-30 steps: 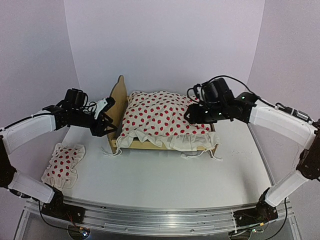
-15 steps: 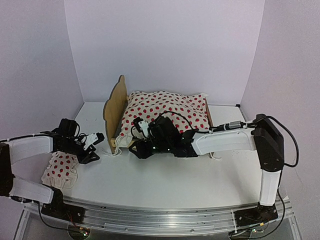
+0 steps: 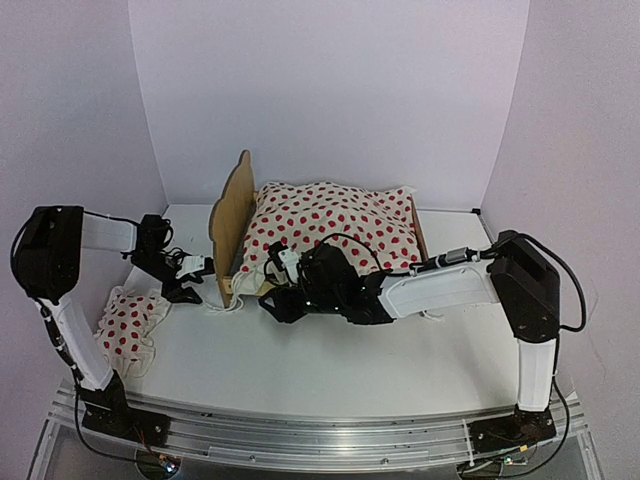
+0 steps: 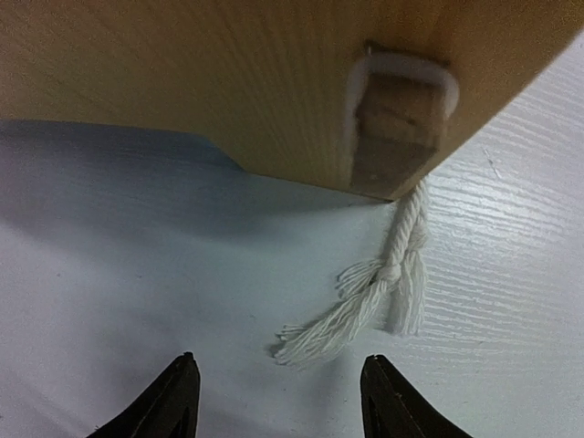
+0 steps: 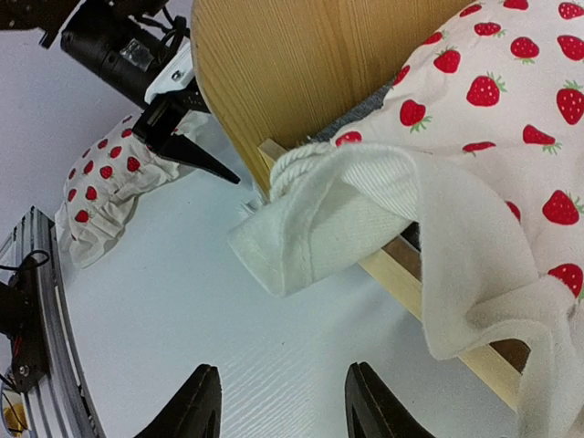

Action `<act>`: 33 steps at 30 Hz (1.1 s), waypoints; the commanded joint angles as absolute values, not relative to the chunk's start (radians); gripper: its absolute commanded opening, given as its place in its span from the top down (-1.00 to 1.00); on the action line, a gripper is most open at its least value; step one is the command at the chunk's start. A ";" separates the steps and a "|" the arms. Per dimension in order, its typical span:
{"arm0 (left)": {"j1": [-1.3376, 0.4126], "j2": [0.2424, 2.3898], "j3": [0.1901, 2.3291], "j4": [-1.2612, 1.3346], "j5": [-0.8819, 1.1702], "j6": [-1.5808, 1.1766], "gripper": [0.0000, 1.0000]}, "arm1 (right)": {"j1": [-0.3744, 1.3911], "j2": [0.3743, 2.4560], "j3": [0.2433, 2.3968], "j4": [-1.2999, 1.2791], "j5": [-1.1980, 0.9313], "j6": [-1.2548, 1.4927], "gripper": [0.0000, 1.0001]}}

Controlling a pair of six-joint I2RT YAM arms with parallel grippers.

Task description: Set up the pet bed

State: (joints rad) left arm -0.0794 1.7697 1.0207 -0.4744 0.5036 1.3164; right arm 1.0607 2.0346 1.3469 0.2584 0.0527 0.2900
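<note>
Plywood-framed, the bed (image 3: 230,215) stands toward the back of the white table (image 3: 330,370), with its scalloped headboard (image 5: 301,64) upright on the left. A cream cloth (image 3: 330,225) printed with red strawberries lies heaped over it and covers nearly all of the top. In the right wrist view a sliver of grey mattress (image 5: 360,114) shows between headboard and cloth. One corner of the cloth droops over the near side rail, close to the headboard.

The left gripper (image 4: 283,401) sits low at the headboard's near foot, jaws apart with nothing between them. A frayed white cord (image 4: 360,306) lies on the table just ahead of the gap, untouched, and runs up to the foot of the wood panel. The right gripper (image 5: 283,406) reaches across to the bed's near left corner, jaws likewise spread and empty, tips just short of the drooping cloth. The two grippers are near each other — one on either side of that corner.

A small red-dotted pillow (image 3: 125,325) lies at the table's left edge, apart from the bed and near the left gripper.
</note>
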 commanded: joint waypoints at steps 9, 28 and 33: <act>-0.093 1.989 1.185 -0.709 0.495 1.614 0.23 | 1.060 1.949 1.317 0.293 0.121 0.232 0.03; -0.040 1.501 1.276 -1.113 0.680 1.508 1.00 | 1.040 1.881 1.360 0.268 0.167 0.202 -0.06; -0.051 1.350 1.348 -1.158 0.859 1.392 1.00 | 1.030 1.854 1.385 0.266 0.130 0.220 -0.08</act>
State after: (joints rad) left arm -0.0404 1.4480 1.2769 -1.0569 0.6653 1.4980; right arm 1.0408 1.9279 1.3303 0.2602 0.1492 0.2111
